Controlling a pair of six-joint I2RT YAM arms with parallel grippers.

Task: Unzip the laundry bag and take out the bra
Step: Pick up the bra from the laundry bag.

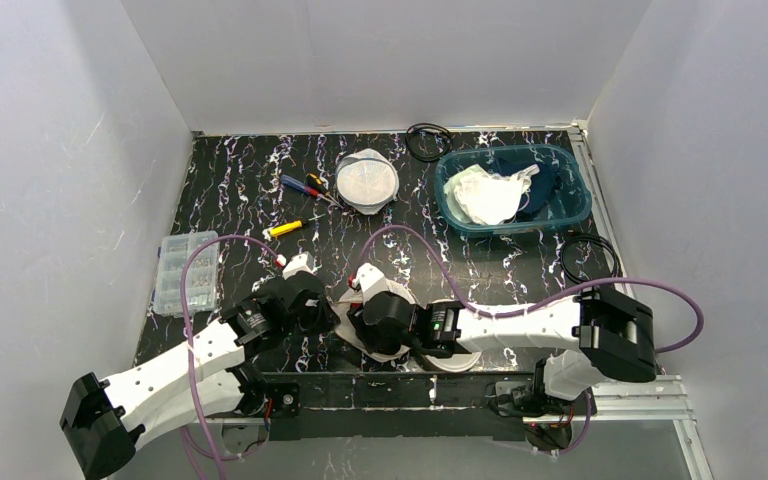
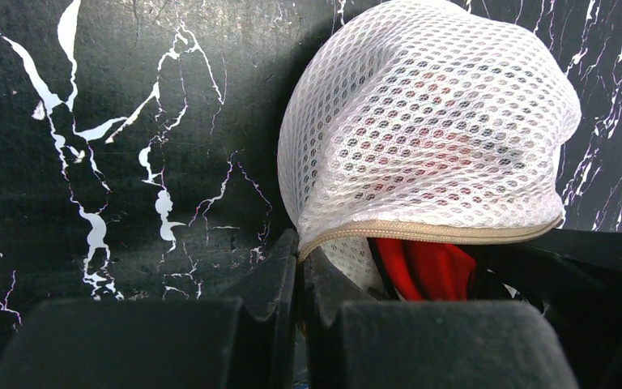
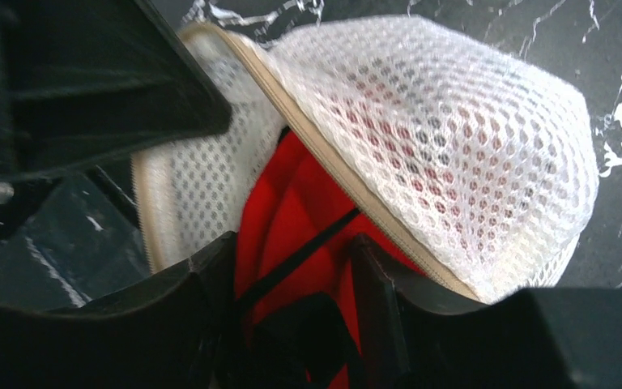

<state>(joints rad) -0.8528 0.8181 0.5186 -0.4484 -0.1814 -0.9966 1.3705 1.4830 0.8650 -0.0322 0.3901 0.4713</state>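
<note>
The white mesh laundry bag (image 2: pixel 429 121) lies on the black marble table, its tan zipper (image 2: pixel 421 231) partly undone. The red bra (image 2: pixel 425 267) with a black strap shows through the gap. My left gripper (image 2: pixel 301 259) is shut on the bag's zipper edge at the left end of the opening. In the right wrist view the bag (image 3: pixel 453 138) gapes, and my right gripper (image 3: pixel 291 247) stands open at the mouth with the bra (image 3: pixel 300 203) between its fingers. From above, both grippers (image 1: pixel 325 312) (image 1: pixel 360 320) meet at the near middle and hide most of the bag.
At the back right, a teal bin (image 1: pixel 580 190) holds clothes. A round white mesh pouch (image 1: pixel 367 181), screwdrivers (image 1: pixel 305 187) and a yellow-handled one (image 1: pixel 285 228) lie farther back. A clear plastic box (image 1: pixel 184 272) sits at the left edge. Black cable loops (image 1: pixel 428 140) (image 1: pixel 588 255) lie at the back and right.
</note>
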